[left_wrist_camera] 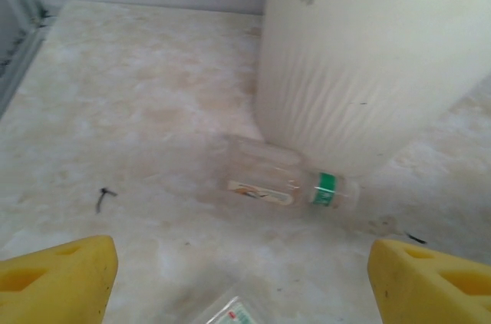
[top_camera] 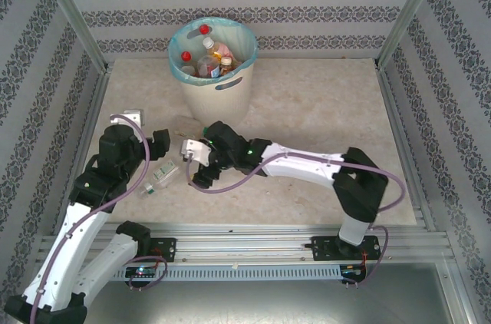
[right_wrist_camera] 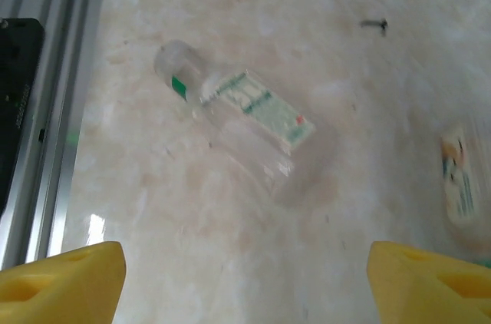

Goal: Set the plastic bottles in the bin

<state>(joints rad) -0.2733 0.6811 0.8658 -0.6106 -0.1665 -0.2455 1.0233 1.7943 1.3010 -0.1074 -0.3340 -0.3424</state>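
Left gripper (left_wrist_camera: 244,282) jaws spread, empty, facing clear bottle (left_wrist_camera: 288,183) lying at bin (left_wrist_camera: 360,71) near side; right gripper (right_wrist_camera: 245,282) spread, empty, over second clear bottle (right_wrist_camera: 238,117)

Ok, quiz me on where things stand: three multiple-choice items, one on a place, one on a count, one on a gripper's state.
1. Where does the clear bottle nearest the bin lie?
A) on the table at the bin's foot
B) inside the bin
C) on the front rail

2. How many bottles lie on the table?
A) none
B) two
C) five

3. The right gripper is:
A) shut on a bottle
B) open and empty
C) shut and empty

Answers:
1 A: it lies on its side by the bin's wall.
2 B: that one plus a second clear bottle near the rail.
3 B: its fingers stand wide apart with nothing between them.
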